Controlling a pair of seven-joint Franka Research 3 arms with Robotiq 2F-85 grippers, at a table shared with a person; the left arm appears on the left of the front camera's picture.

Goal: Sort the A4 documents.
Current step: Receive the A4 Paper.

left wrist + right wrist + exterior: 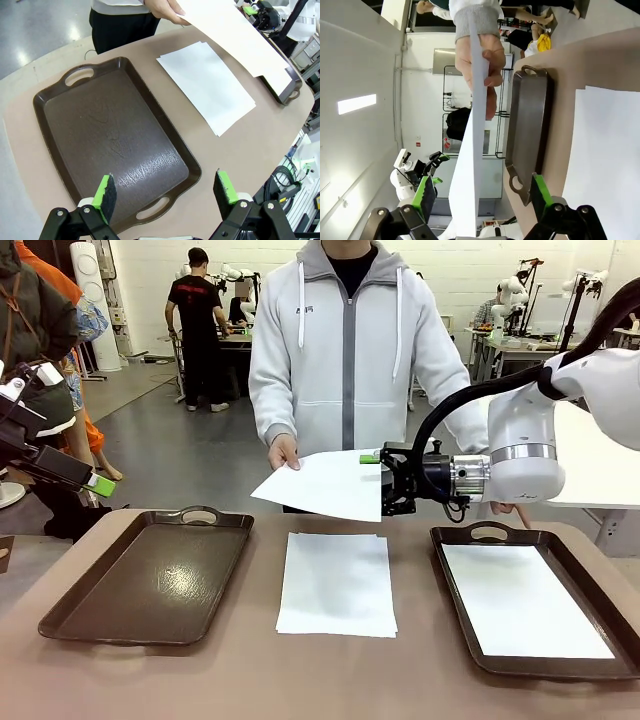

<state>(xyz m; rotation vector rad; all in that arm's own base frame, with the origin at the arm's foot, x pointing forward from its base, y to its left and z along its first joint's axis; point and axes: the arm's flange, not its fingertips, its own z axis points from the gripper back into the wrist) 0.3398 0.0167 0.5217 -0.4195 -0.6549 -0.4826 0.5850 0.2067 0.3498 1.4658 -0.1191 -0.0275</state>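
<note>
Front view: a person's hand (284, 452) holds the held A4 sheet (325, 483) out over the table's far edge. The right gripper (384, 482) reaches in from 3 o'clock, its jaws spread above and below the sheet's right edge. The A4 stack (337, 583) lies on the table between the two trays. At 9 o'clock sits the left tray (60, 618), at 3 o'clock the right tray (455, 580), with the trayed A4 sheet (525, 600) flat on its floor. The left gripper (97, 483) hangs at 9 o'clock, beyond the left tray.

Left wrist view: the left gripper (165, 190) gapes wide, holding nothing, above the left tray's (50, 95) near handle. The A4 stack (207, 85) lies at 2 o'clock, with the held A4 sheet (235, 35) above it.

Right wrist view: the right gripper (482, 195) stands wide open. The held A4 sheet (470, 165), seen edge-on, runs down from the person's hand (480, 55) at 12 o'clock into the gap, apart from both pads (425, 195).
</note>
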